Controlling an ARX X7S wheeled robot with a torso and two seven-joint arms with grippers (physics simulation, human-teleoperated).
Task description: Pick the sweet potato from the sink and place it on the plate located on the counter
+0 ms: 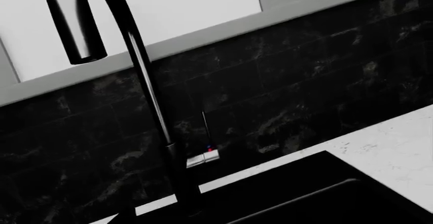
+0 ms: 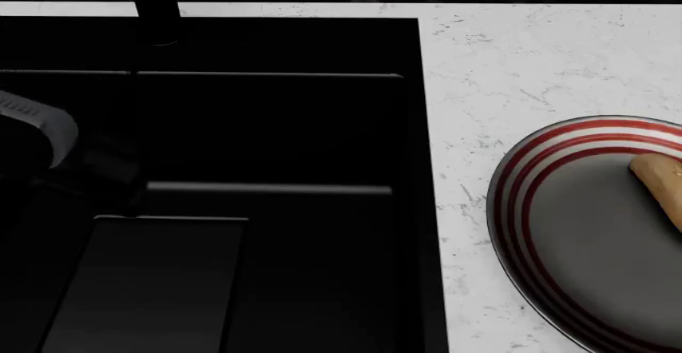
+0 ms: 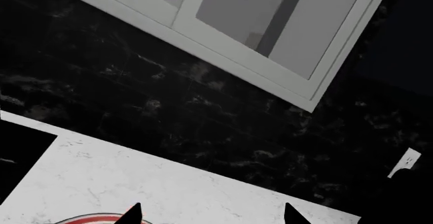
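The sweet potato lies on the plate, with only its tan end showing at the head view's right edge. The plate rests on the white counter, to the right of the black sink. My right gripper is open and empty above the counter. Its two dark fingertips are wide apart, and one is over the plate's red rim. My left arm reaches over the sink's left part. Its jaws are lost against the black basin.
A tall black faucet with a small lever stands behind the sink, in front of a dark tiled backsplash. The window frame is above it. The counter continues to the right of the sink.
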